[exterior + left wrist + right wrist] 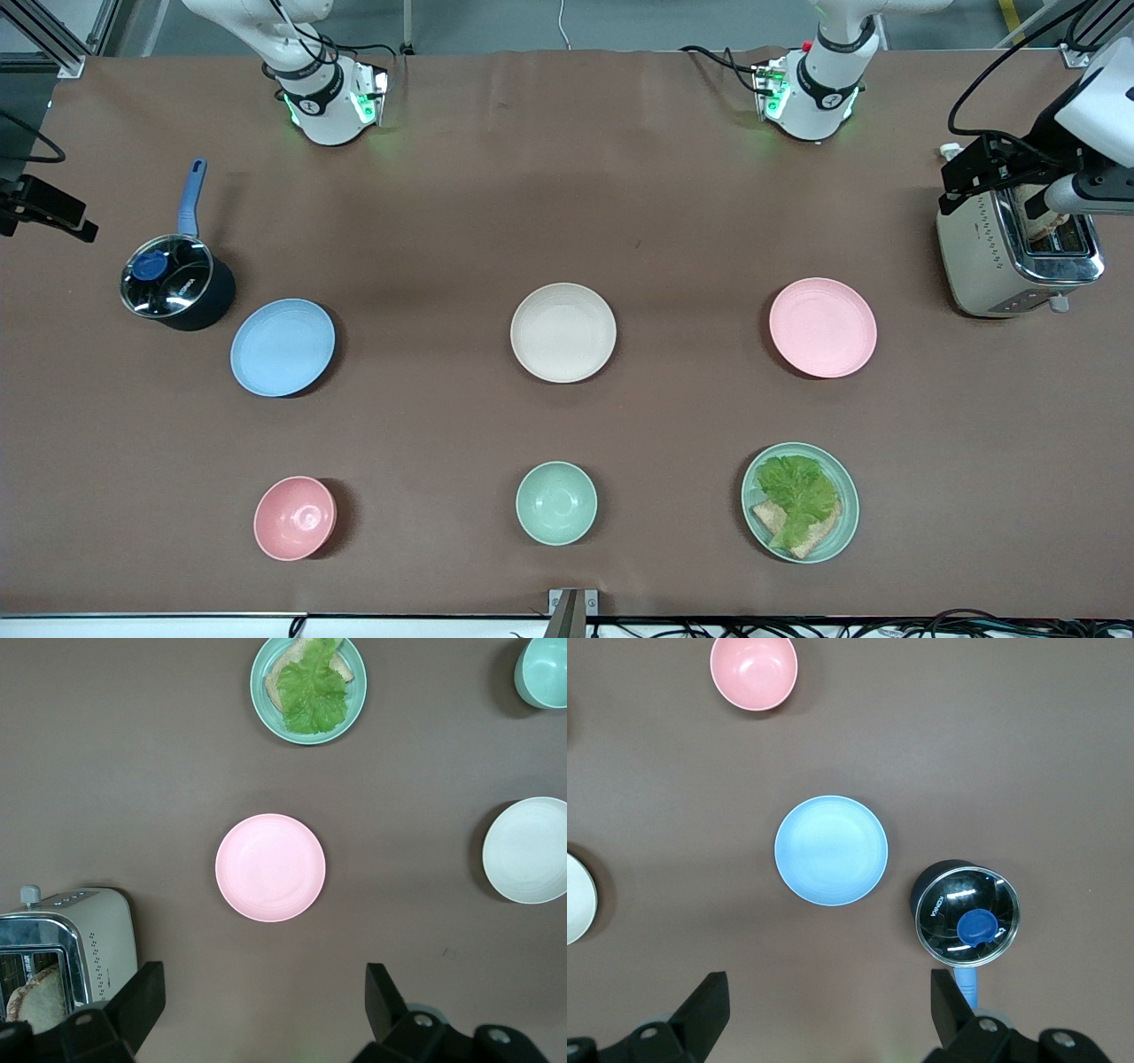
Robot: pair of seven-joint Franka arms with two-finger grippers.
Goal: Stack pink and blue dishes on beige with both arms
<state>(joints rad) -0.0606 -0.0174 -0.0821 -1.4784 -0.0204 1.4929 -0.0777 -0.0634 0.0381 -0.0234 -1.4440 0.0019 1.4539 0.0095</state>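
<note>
Front view: beige plate (563, 332) lies mid-table on the brown table (567, 177). Blue plate (283, 346) sits toward the right arm's end, just beside a lidded saucepan (175, 282) with a blue handle. Pink plate (822, 327) sits toward the left arm's end, near a chrome toaster (1014, 252) holding bread. All three plates lie well apart, nothing stacked. Nearer the camera: pink bowl (294, 517), mint-green bowl (556, 502), green plate (841, 535) with lettuce and bread. The arms' bases and lower links show along the top of this view; the grippers are seen at its sides, the left one over the toaster, the right one at the far left edge.

Left wrist view: left gripper (266, 1010) hangs high over the table beside the pink plate (270, 867), fingers (142, 997) spread wide, nothing between them. Toaster (66, 948) close by; green plate (308, 688), beige plate (530, 850) and mint-green bowl (545, 669) also in sight.

Right wrist view: right gripper (831, 1010) hangs high over the table beside the blue plate (831, 850), fingers (707, 1001) wide apart, holding nothing. Saucepan (966, 914) lies just beside the plate, not touching; pink bowl (754, 672) well apart; beige plate's (578, 899) rim at the picture's edge.
</note>
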